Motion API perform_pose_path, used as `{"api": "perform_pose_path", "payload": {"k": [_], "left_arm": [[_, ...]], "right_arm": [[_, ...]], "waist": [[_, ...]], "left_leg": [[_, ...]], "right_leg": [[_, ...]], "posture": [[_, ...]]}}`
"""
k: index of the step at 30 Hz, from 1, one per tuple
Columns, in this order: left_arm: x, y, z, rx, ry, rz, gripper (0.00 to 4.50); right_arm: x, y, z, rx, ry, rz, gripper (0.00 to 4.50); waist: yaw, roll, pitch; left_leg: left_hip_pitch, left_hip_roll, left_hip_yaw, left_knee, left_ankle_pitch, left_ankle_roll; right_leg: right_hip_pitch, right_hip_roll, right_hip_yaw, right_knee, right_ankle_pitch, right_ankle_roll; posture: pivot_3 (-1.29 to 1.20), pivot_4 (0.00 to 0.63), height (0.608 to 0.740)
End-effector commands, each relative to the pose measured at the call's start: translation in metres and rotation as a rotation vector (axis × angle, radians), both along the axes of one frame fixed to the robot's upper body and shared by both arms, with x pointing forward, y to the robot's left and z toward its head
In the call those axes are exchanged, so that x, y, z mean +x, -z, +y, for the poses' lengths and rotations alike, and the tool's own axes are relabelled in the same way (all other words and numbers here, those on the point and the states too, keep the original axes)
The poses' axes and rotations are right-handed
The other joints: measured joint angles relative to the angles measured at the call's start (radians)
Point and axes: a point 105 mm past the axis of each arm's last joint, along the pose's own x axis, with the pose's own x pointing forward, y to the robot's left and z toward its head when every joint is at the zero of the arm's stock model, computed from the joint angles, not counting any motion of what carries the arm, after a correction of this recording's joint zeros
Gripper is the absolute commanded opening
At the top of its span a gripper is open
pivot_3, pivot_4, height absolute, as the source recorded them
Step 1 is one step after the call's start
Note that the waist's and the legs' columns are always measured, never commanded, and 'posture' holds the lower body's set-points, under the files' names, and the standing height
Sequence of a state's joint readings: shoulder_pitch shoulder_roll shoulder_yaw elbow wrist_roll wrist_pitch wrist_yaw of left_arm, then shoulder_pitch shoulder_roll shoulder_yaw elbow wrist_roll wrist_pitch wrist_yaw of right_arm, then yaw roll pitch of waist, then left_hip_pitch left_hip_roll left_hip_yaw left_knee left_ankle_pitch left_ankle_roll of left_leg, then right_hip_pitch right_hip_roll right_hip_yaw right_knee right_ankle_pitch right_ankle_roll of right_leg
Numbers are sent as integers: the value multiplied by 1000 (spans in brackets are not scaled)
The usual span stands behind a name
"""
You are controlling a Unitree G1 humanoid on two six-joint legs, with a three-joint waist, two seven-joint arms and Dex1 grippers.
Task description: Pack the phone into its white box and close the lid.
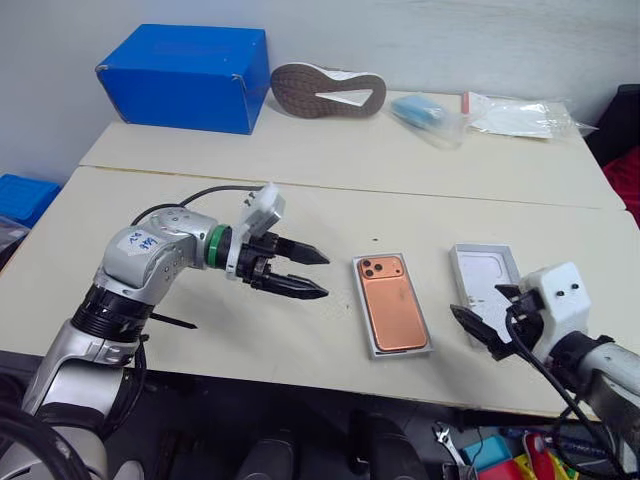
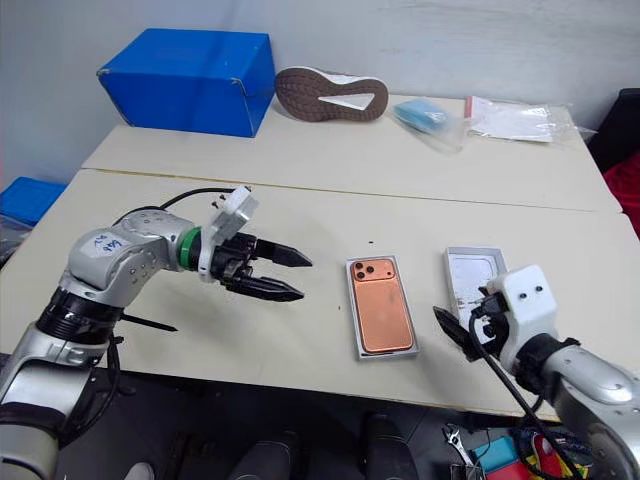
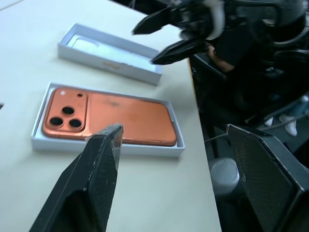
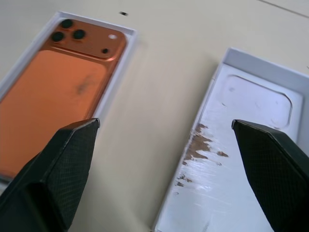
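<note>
The phone [image 1: 392, 303] is lying back-up in the box [image 1: 371, 339], long axis running away from the robot, camera bump at the far end. The left gripper [image 1: 303, 271], jaws spread and empty, is pointing at it from the left. The lid [image 4: 251, 159] is lying hollow-up between the right gripper's [image 1: 480, 320] open jaws. No readable writing is showing.

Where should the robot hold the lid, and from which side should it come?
Probably across the two long walls of the lid, from above. It lies open side up beside the white box with walls standing, and the right gripper is nearest.
</note>
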State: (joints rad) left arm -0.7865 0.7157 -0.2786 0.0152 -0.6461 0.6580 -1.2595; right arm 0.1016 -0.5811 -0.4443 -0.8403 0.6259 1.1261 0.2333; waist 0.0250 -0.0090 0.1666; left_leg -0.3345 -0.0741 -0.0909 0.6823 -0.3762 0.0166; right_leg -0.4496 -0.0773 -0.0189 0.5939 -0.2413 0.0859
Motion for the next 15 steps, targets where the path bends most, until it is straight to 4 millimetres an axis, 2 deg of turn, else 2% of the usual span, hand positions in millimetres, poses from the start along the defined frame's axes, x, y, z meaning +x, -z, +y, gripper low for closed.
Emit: {"api": "perform_pose_path", "payload": {"k": [1,7,10,15], "left_arm": [[-4,-5,4,14,61,-118,4477],[-4,-5,8,14,77,-173,4477],[-3,-2,11,25,72,-187,4500],[-3,7,17,54,49,-209,4500]], "right_arm": [[9,6,-8,20,152,-4,4500],[31,18,-11,65,253,12,4500],[40,23,-7,77,237,16,3848],[52,29,1,70,229,25,2176]], "waist": [[0,1,0],[-1,1,0],[-2,1,1],[-4,2,1]], "left_leg": [[0,0,0,0,0,0],[-1,0,0,0,0,1],[-1,0,0,0,0,2],[-1,0,1,0,0,2]], "right_leg": [[0,0,0,0,0,0],[-1,0,0,1,0,0],[-1,0,0,4,0,0],[-1,1,0,5,0,0]], "posture": [[0,150,740],[0,150,740],[0,150,740],[0,150,740]]}}
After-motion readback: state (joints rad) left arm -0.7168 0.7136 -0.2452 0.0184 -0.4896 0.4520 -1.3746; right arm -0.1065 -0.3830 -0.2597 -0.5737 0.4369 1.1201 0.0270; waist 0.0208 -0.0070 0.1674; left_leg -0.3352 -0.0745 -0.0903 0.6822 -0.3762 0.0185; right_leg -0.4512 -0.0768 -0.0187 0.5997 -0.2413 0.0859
